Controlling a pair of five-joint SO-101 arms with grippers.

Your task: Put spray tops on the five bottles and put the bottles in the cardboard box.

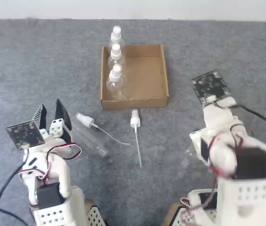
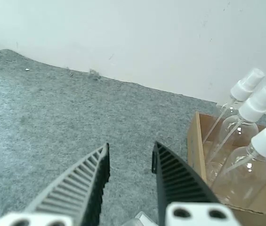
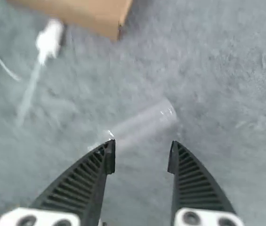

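The right gripper point(image 3: 140, 153) held its fingers wide and empty, aimed at an uncapped bottle point(image 3: 144, 123) lying just ahead, evidently to straddle it. The left gripper point(image 2: 130, 162), equally wide and empty, stood beside another lying bottle point(image 1: 94, 140). A loose spray top point(image 1: 135, 121) lay before the cardboard box point(image 1: 144, 77), where three capped bottles point(image 1: 116, 59) stood along one wall, leaving room for two more.

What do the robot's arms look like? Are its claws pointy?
The left arm and right arm are white plastic with black motor blocks and looping red and black wires. The left gripper and right gripper have black, ribbed fingers tapering to points. Each wrist carries a small dark square board.
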